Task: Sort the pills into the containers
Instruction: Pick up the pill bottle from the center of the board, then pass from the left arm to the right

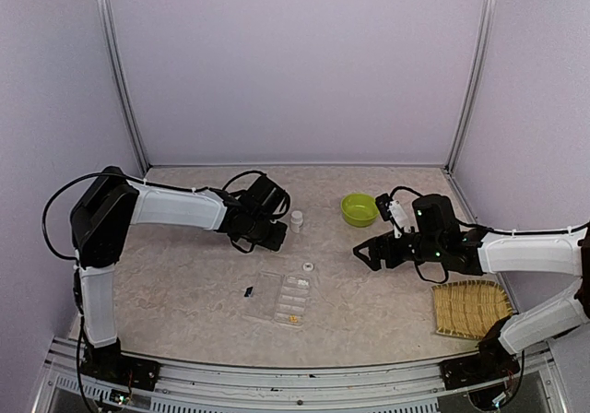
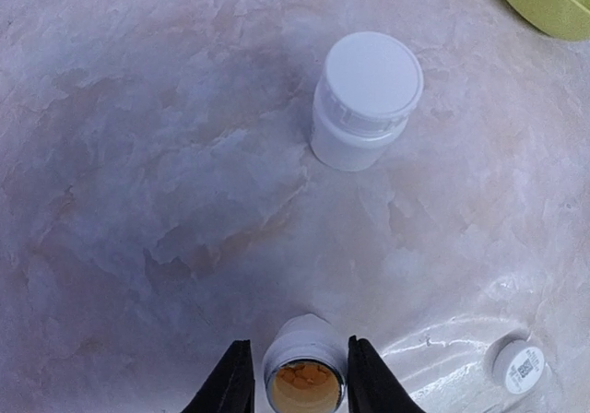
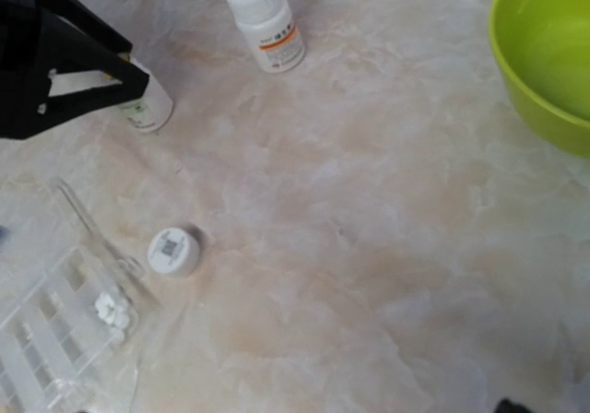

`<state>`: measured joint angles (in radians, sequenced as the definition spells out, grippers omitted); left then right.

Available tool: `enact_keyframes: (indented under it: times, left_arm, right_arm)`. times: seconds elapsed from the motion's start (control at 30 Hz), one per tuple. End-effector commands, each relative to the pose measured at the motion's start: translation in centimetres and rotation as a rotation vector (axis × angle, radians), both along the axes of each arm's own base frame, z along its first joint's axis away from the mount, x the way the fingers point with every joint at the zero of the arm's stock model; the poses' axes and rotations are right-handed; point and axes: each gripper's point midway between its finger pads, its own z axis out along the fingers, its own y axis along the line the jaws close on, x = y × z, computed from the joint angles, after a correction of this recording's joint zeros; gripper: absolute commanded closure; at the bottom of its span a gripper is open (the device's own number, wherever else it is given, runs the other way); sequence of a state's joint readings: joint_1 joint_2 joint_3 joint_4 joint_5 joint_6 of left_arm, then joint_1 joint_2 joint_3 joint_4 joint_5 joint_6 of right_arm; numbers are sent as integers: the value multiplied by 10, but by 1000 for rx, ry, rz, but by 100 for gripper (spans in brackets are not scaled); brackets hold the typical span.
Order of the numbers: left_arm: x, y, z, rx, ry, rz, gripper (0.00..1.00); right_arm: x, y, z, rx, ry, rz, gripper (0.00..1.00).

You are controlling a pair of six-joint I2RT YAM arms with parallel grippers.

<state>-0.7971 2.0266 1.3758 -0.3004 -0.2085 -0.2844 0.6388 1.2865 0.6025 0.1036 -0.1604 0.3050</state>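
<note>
Orange pills (image 2: 304,376) fill a small open white bottle (image 2: 304,358) standing between the fingers of my left gripper (image 2: 299,343). The right finger sits against the bottle and a sliver of gap shows at the left finger (image 2: 230,385). In the top view this gripper (image 1: 277,231) is at mid-table. The clear pill box (image 1: 284,298) lies nearer me with its lid open. It holds yellowish pills (image 1: 293,319) in its near compartment, and a dark speck (image 1: 248,291) lies left of it. My right gripper (image 1: 369,252) hangs open and empty to the right.
A capped white bottle (image 2: 364,100) stands just beyond the left gripper. A loose white cap (image 3: 173,250) lies beside the pill box (image 3: 64,330). The lime-green bowl (image 1: 359,209) sits at the back right and a bamboo tray (image 1: 470,307) at the near right.
</note>
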Motion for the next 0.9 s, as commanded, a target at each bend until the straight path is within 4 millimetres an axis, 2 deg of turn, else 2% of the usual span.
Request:
enact_keyframes:
  times: [0.0, 0.17, 0.33, 0.43, 0.53, 0.7, 0.87]
  left_arm:
    - [2, -3, -4, -5, 16, -14, 69]
    - [1, -3, -5, -10, 19, -17, 88]
    - [-3, -9, 8, -59, 12, -39, 92]
    - [-12, -24, 30, -148, -3, -107, 92]
    - [-29, -45, 59, -238, -35, -205, 92]
    - [-66, -83, 106, -373, -67, -372, 92]
    - [-105, -111, 154, -548, -93, -519, 92]
  right_arm:
    - [4, 0, 4, 15, -11, -3, 7]
    - [3, 1, 3, 16, -7, -2, 8]
    - [-1, 5, 10, 38, -44, 43, 8]
    - [-11, 14, 30, 115, -123, 124, 7]
    - [-30, 25, 57, 227, -223, 244, 3]
    - [-65, 34, 92, 387, -365, 427, 0]
    - [-90, 35, 113, 515, -455, 537, 1]
